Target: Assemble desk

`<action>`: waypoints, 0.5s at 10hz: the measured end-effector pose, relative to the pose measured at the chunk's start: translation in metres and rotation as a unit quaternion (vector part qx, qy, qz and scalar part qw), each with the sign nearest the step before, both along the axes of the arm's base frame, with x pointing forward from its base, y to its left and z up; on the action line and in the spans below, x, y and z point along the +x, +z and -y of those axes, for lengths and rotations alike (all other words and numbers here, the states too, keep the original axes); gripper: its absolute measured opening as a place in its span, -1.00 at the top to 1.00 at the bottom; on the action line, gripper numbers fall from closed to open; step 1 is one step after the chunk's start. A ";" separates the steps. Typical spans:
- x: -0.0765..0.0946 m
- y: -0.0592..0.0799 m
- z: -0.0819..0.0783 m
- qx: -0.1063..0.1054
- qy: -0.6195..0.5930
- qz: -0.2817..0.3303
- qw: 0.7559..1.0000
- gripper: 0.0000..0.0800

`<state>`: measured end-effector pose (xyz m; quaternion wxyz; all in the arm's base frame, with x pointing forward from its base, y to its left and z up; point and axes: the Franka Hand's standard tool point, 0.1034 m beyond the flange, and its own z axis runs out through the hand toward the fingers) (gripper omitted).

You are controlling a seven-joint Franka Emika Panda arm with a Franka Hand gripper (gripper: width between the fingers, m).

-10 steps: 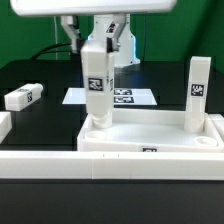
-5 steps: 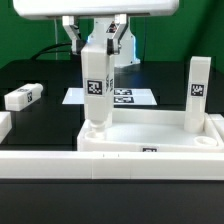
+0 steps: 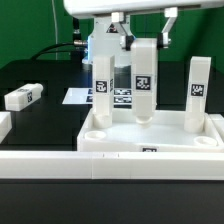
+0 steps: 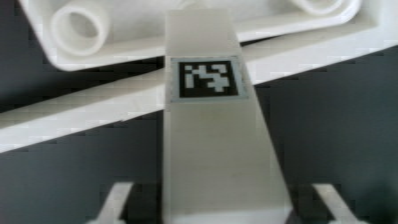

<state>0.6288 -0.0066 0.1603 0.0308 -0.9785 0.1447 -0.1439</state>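
Note:
The white desk top lies tray-side up at the front of the exterior view. One tagged leg stands upright in it at the exterior view's left and another leg at the right. My gripper is shut on the upper end of a third leg, held upright over the middle of the top, its lower tip at or just above the tray floor. In the wrist view this held leg runs out from between my fingers toward the edge of the desk top between two round sockets.
A further tagged leg lies flat on the black table at the exterior view's left. The marker board lies behind the desk top. A long low white rail runs along the front, with a white block at its left end.
My gripper and the leg it holds have shifted from the left corner of the top toward the exterior view's right. A standing leg now shows at that left corner.

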 end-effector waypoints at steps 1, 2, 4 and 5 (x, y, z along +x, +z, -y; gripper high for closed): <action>0.000 0.000 -0.001 -0.001 0.001 0.003 1.000 0.27; 0.002 0.000 -0.002 -0.006 0.002 0.016 1.000 0.27; 0.006 0.006 -0.032 -0.002 0.003 0.028 1.000 0.27; 0.011 0.009 -0.046 -0.005 0.000 0.062 0.998 0.27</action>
